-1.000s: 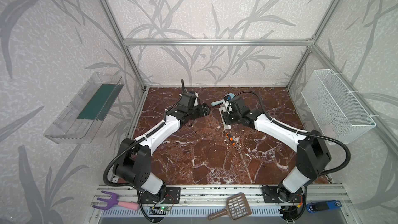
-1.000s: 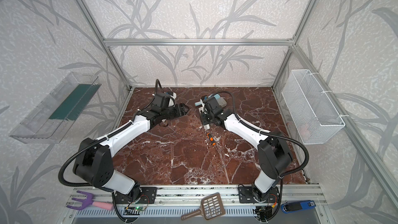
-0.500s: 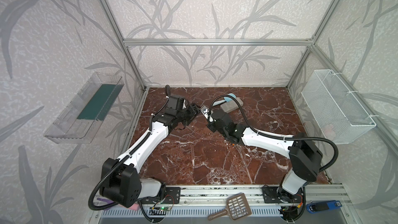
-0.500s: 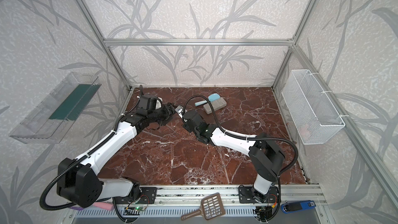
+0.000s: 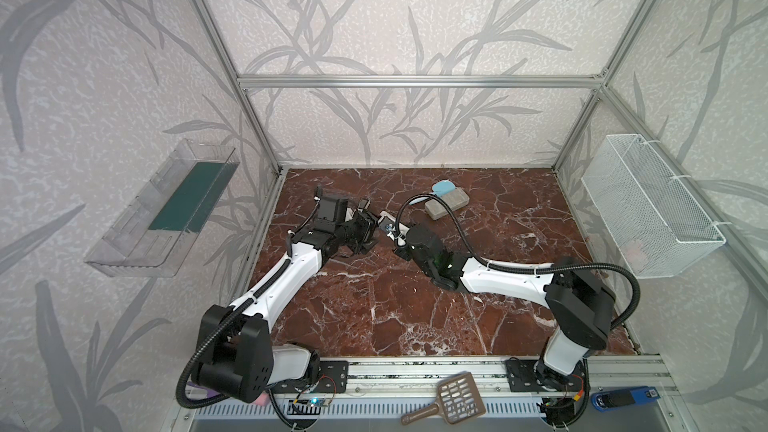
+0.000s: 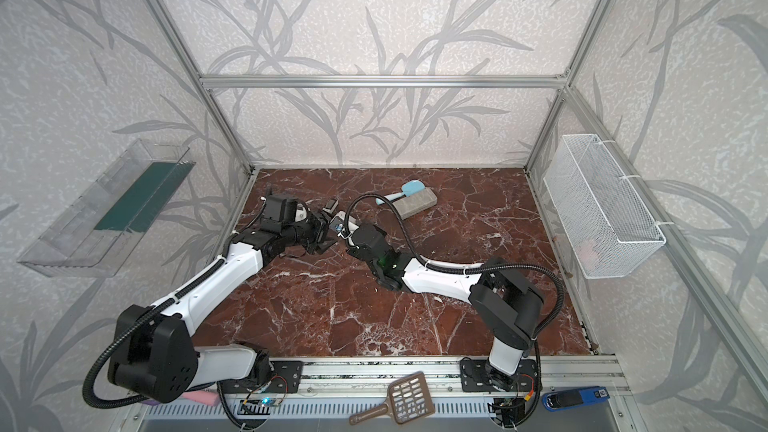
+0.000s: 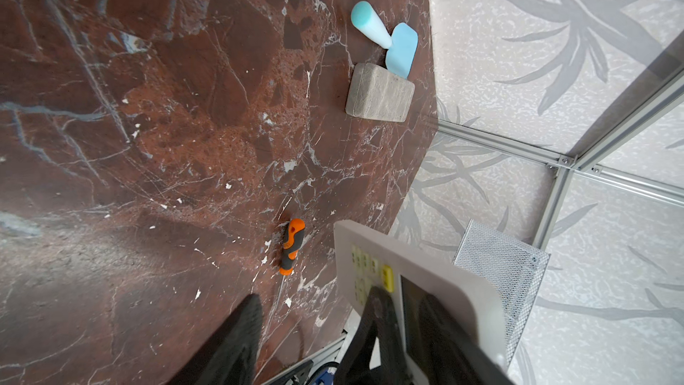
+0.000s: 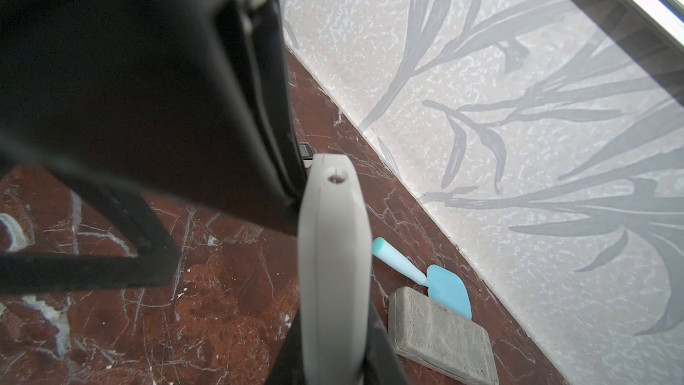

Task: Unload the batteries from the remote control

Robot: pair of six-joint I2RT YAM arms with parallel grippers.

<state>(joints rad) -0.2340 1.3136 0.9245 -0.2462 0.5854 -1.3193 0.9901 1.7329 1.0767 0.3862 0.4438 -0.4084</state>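
The grey-white remote control (image 5: 387, 222) (image 6: 343, 222) hangs above the table's back left part, with my right gripper (image 5: 397, 234) (image 8: 333, 327) shut on it. The right wrist view shows the remote control (image 8: 333, 253) edge-on between the jaws. My left gripper (image 5: 368, 228) (image 7: 314, 296) is open right beside it. In the left wrist view one of its fingers (image 7: 374, 324) lies across the button face of the remote control (image 7: 425, 264), and nothing sits between the fingers. The batteries are hidden.
An orange-handled screwdriver (image 7: 291, 246) lies on the marble under the arms. A grey stone block (image 5: 446, 203) and a blue spatula (image 5: 440, 189) lie at the back. A wire basket (image 5: 648, 218) hangs on the right wall, a clear tray (image 5: 166, 209) on the left.
My right gripper has carried the remote control leftward. My left arm has drawn back to the left and stays beside the remote. Its jaws have narrowed slightly.
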